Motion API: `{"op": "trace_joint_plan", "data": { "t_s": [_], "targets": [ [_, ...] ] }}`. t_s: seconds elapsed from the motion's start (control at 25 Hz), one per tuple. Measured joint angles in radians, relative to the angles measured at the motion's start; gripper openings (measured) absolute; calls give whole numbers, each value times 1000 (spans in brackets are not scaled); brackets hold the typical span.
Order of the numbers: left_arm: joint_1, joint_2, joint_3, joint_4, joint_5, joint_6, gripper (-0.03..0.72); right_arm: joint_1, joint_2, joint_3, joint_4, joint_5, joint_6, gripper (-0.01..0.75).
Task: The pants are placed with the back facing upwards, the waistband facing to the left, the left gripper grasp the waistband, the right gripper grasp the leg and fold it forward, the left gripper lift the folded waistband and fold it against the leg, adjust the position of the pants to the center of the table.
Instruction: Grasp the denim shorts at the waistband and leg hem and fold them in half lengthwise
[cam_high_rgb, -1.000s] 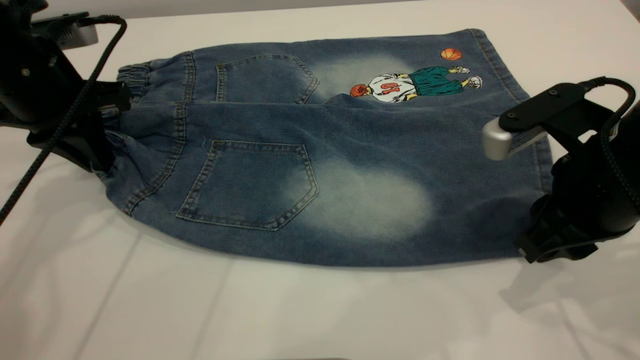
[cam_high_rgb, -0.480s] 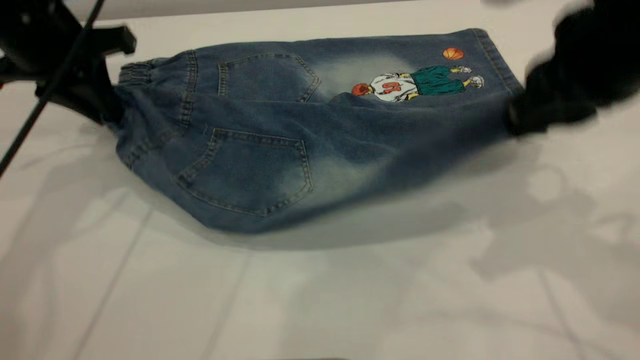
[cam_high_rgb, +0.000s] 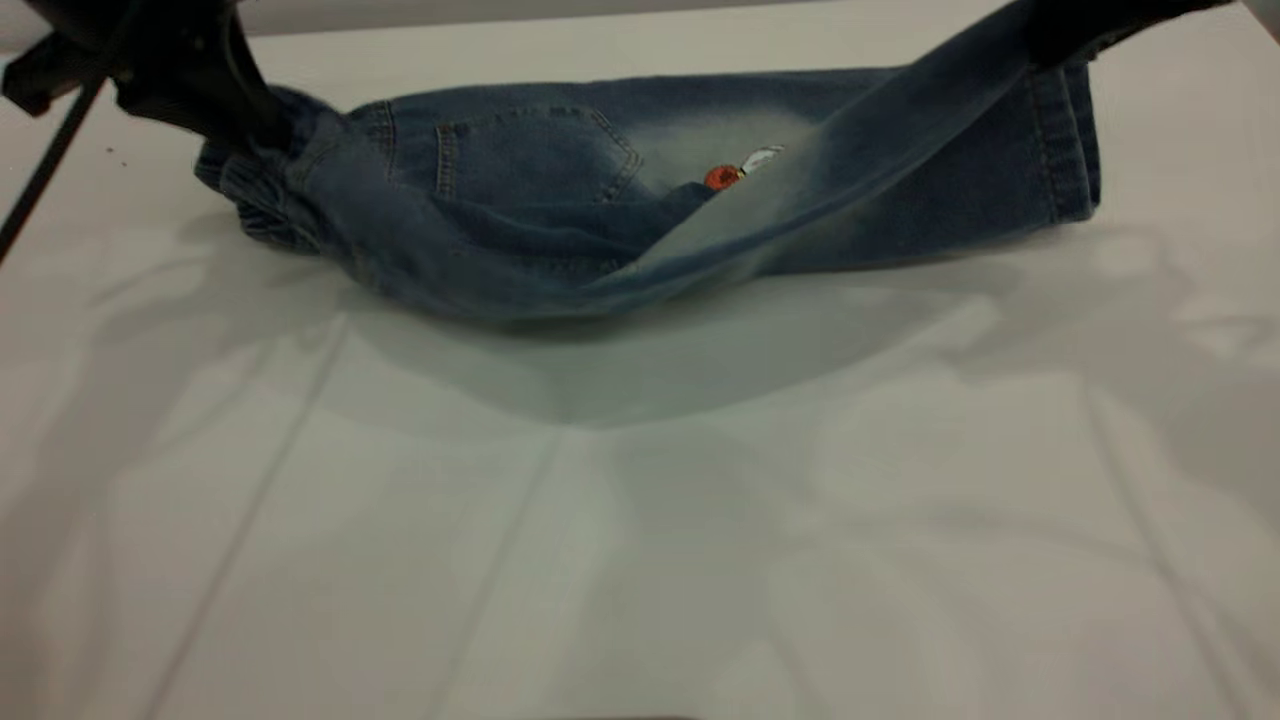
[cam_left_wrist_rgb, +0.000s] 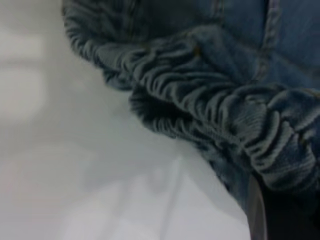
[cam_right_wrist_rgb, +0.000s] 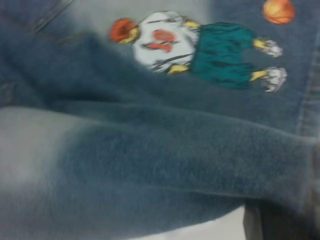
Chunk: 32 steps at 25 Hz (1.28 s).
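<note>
The blue denim pants lie at the far side of the white table, waistband to the left. My left gripper is shut on the gathered waistband and holds it raised; in the left wrist view the ruched band bunches against a black finger. At the far right my right gripper is shut on the plain leg at its hem. That leg hangs stretched above the other leg and hides most of the cartoon print. The right wrist view shows the held leg below the whole, uncovered print.
The left arm's black cable trails down at the far left. The table's near half shows only shadows and faint seam lines.
Both grippers have risen and moved to the far side. The near leg and waistband, flat on the table a second ago, are lifted and carried over the cartoon leg.
</note>
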Motion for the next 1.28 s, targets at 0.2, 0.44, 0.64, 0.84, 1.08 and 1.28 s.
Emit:
{"op": "trace_joint_plan", "data": {
  "t_s": [0.2, 0.44, 0.64, 0.84, 1.08, 1.28],
  "targets": [
    [0, 0, -2, -86, -65, -41, 69, -14, 63, -92, 34, 59, 1, 27],
    [0, 3, -2, -181, -134, -149, 69, -31, 157, -218, 71, 116, 2, 27],
    [0, 32, -2, -292, -240, -192, 69, -61, 253, -324, 104, 165, 4, 27],
    [0, 88, -2, -453, -337, -194, 69, -113, 308, -416, 135, 179, 5, 27],
    [0, 164, -4, -640, -429, -190, 69, -155, 372, -484, 179, 165, 2, 27],
    [0, 186, -4, -666, -487, -186, 69, -157, 404, -487, 194, 99, -24, 31]
  ]
}}
